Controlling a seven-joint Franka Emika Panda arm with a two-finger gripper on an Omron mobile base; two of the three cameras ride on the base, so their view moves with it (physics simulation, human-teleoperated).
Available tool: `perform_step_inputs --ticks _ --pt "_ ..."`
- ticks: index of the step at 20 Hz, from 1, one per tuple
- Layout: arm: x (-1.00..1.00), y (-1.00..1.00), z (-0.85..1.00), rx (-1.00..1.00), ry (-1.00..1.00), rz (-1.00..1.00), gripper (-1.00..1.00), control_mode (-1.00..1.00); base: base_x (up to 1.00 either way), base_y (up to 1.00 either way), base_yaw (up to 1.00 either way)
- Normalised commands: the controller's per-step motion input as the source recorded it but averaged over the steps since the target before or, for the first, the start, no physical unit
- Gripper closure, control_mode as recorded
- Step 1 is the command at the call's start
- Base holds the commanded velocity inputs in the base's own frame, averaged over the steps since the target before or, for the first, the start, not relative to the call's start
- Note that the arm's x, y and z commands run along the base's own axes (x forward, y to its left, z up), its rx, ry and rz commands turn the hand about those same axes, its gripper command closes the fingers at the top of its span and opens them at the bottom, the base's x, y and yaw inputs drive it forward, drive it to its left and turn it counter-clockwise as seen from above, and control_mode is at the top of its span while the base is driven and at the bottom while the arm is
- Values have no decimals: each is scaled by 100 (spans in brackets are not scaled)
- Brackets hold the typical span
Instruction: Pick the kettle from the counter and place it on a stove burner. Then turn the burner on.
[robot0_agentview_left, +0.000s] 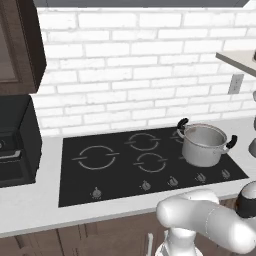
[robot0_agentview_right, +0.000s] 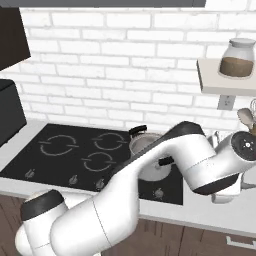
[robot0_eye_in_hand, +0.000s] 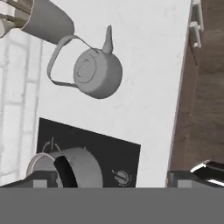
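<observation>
base views: behind arm, flanking, sharing cooktop (robot0_agentview_left: 150, 160) | hand view: rolled, above counter (robot0_eye_in_hand: 144, 78)

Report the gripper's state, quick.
Gripper: open and holding nothing; the kettle sits apart on the counter.

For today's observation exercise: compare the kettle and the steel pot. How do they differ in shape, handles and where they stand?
The kettle is small and rounded, with a spout and a closed round lid; the pot is a bigger, straight-walled cylinder, open on top. The kettle has one thin arched handle, the pot two black side handles. The kettle stands on the pale counter, the pot on the black cooktop. Both are grey metal.
</observation>
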Motion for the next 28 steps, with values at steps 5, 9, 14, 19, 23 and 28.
perform_step_inputs --ticks 5,9,14,19,23,28 --pt "62 -73 -29 55 19 0 -100 -100 0 0 0" --pt "0 -9 -6 14 1 0 -100 -100 0 0 0" --pt "15 -3 -30 0 -3 -2 -100 -100 0 0 0" --pt "50 -1 -48 0 -8 -7 -100 -100 0 0 0" --pt "72 0 -25 1 -4 -20 -100 -100 0 0 0" --pt "58 0 -17 1 0 -22 -100 -100 0 0 0"
